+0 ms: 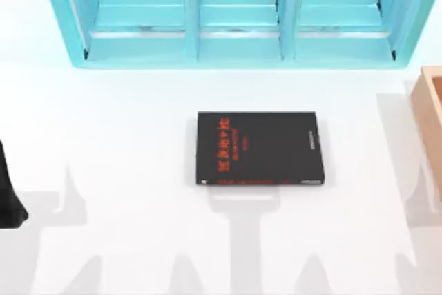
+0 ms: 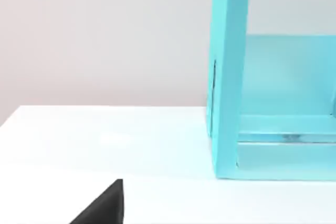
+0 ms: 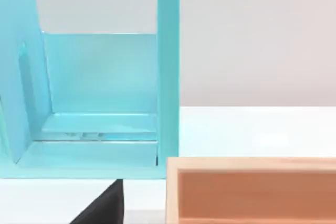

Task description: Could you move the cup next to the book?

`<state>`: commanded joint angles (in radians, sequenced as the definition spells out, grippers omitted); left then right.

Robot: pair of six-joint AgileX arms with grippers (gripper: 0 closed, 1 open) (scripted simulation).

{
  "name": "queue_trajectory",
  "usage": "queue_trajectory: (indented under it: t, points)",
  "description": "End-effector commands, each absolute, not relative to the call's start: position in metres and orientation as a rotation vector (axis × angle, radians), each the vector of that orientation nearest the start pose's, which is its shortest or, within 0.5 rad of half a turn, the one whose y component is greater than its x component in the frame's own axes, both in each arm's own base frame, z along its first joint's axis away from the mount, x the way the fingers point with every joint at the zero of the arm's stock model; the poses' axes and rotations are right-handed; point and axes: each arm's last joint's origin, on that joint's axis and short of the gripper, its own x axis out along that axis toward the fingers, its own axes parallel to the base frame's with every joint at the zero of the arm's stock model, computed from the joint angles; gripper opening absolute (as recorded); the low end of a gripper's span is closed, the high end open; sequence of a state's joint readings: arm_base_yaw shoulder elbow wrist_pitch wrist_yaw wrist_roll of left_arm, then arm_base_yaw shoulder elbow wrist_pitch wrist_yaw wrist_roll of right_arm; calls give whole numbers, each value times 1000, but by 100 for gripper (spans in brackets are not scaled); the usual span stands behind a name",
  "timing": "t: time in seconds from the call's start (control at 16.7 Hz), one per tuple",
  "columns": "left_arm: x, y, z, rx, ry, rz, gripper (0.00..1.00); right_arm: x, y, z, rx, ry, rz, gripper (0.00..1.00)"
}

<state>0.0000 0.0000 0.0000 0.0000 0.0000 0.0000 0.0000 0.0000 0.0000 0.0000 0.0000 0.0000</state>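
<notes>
Black book (image 1: 260,148) lies flat at frame centre, cup nowhere to be seen, left arm (image 1: 10,195) parked at the left edge, finger state impossible to tell; task looks unstarted.

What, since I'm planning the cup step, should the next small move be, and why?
Probably swing the right gripper over the wooden box at the right edge of the table to look inside: the book lies flat mid-table, and I cannot tell where the cup is. The left arm sits parked at left.
</notes>
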Motion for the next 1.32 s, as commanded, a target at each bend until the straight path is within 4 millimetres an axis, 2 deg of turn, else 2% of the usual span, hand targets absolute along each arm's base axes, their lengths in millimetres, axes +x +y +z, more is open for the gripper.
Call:
queue_trajectory:
  t: [0.18, 0.36, 0.54, 0.72, 0.96, 1.14, 1.32]
  points:
    - [106, -1, 161, 9, 7, 2, 100, 106, -1, 160, 0, 0, 0, 100]
    - [107, 1, 173, 92, 70, 16, 100, 106, -1, 160, 0, 0, 0, 100]
    - [111, 4, 191, 244, 204, 17, 100, 106, -1, 160, 0, 0, 0, 100]
    - [123, 9, 209, 432, 415, -28, 100, 106, -1, 160, 0, 0, 0, 100]
    - [153, 20, 223, 668, 774, -210, 100, 106, -1, 160, 0, 0, 0, 100]
    - [183, 33, 227, 804, 1023, -436, 100, 106, -1, 160, 0, 0, 0, 100]
    - [217, 50, 227, 908, 1189, -700, 100, 106, -1, 160, 0, 0, 0, 100]
